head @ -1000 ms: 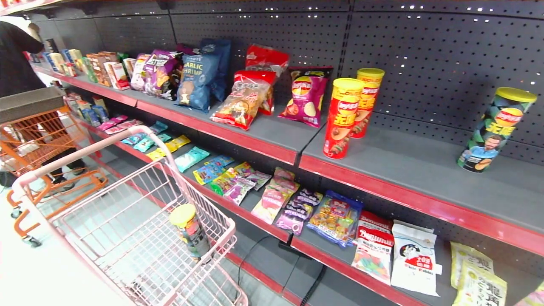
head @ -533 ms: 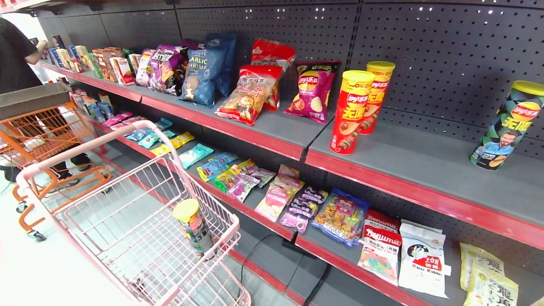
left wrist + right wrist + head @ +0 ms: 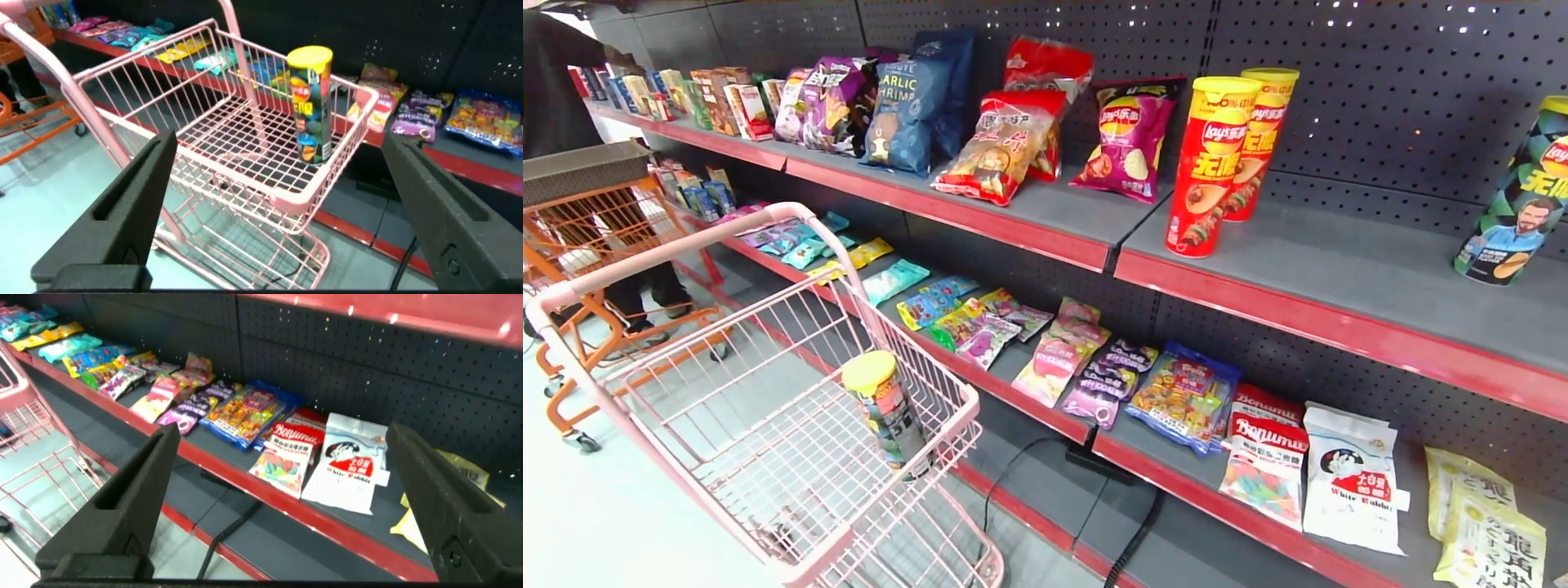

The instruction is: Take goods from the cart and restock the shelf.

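Cart (image 3: 662,253): one can (image 3: 886,412); shelf (image 3: 1339,278): two red cans (image 3: 1213,163), one green can (image 3: 1515,208); left hand (image 3: 278,143), right hand (image 3: 283,433) spread.

Green can (image 3: 1512,224) — right side off-frame

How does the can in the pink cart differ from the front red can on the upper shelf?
The cart can has a dark, multicoloured wrap; the red can is red with yellow. The cart can stands in a corner of the pink cart; the red can stands on the upper shelf, a second red can just behind it. Both are upright with yellow lids.
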Controlling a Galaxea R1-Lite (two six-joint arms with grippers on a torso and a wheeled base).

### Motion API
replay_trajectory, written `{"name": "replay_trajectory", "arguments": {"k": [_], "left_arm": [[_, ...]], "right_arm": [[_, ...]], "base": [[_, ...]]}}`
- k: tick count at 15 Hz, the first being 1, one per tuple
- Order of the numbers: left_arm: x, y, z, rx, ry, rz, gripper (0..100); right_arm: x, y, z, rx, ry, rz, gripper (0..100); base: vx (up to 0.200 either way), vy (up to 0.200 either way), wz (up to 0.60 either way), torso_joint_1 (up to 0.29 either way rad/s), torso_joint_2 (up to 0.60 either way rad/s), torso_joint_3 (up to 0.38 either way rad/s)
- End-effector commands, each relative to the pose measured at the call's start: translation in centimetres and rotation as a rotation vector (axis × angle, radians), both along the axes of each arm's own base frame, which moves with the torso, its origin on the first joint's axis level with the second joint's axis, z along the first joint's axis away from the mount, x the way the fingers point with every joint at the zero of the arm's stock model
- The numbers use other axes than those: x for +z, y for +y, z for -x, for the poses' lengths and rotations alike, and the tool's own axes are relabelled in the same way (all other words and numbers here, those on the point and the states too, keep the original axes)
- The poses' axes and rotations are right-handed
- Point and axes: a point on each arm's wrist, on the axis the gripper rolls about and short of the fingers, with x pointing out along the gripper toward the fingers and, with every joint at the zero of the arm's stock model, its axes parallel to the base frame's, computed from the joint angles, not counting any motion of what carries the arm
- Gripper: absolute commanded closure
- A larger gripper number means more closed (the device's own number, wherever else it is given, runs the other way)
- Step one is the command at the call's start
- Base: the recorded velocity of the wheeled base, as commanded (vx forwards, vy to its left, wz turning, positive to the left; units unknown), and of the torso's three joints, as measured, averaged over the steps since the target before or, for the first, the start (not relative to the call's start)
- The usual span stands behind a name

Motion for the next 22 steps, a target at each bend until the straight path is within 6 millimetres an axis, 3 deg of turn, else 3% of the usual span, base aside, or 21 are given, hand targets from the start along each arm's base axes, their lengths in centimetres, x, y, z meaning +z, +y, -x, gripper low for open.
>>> {"name": "replay_trajectory", "arguments": {"k": [1, 8, 9, 10, 11, 12, 13, 14, 17, 19, 22], "left_arm": [[0.0, 0.0, 0.0, 0.0, 0.0, 0.0, 0], [0.2, 0.0, 0.0, -0.017, -0.012, -0.014, 0], [4.9, -0.1, 0.3, -0.046, -0.068, -0.021, 0], [13.4, 0.0, -2.8, 0.006, -0.039, 0.086, 0], [16.9, 0.2, -5.2, 0.069, -0.045, 0.156, 0], [17.9, 0.5, -9.1, 0.167, 0.042, 0.157, 0], [17.4, 0.6, -10.5, 0.176, 0.08, 0.157, 0], [15.0, 0.6, -13.7, 0.112, 0.176, 0.164, 0], [10.3, 0.7, -19.0, 0.017, 0.271, 0.155, 0], [8.1, 0.6, -20.6, -0.055, 0.341, 0.157, 0], [6.4, 0.6, -21.6, -0.157, 0.423, 0.15, 0]], "right_arm": [[0.0, 0.0, 0.0, 0.001, 0.001, 0.0, 0], [0.0, 0.0, 0.0, 0.001, 0.001, 0.002, 0], [0.0, 0.0, 0.0, 0.001, 0.001, 0.002, 0], [0.0, 0.0, 0.0, 0.001, 0.001, 0.002, 0], [0.0, 0.0, 0.0, 0.001, -0.001, 0.002, 0], [0.0, 0.0, 0.0, 0.001, 0.001, 0.002, 0], [0.0, 0.0, 0.0, 0.001, -0.001, 0.002, 0], [0.0, 0.0, 0.0, 0.001, -0.001, 0.002, 0], [0.0, 0.0, 0.0, 0.001, -0.001, 0.002, 0], [0.0, 0.0, 0.0, 0.001, -0.001, 0.002, 0], [0.0, 0.0, 0.0, 0.001, 0.001, 0.002, 0]], "base": [[0.0, 0.0, 0.0, -0.198, 0.53, 0.349], [0.0, 0.0, 0.0, -0.146, 0.45, 0.3], [0.0, 0.0, 0.0, -0.027, 0.1, 0.076], [0.0, 0.0, 0.0, -0.022, 0.07, 0.032], [0.0, 0.0, 0.0, 0.0, 0.0, 0.0], [0.0, 0.0, 0.0, 0.0, 0.0, 0.0], [0.0, 0.0, 0.0, 0.0, 0.0, 0.0], [0.0, 0.0, 0.0, 0.0, 0.0, 0.0], [0.0, 0.0, 0.0, 0.0, 0.0, 0.0], [0.0, 0.0, 0.0, 0.0, 0.0, 0.0], [0.0, 0.0, 0.0, 0.0, 0.0, 0.0]]}}
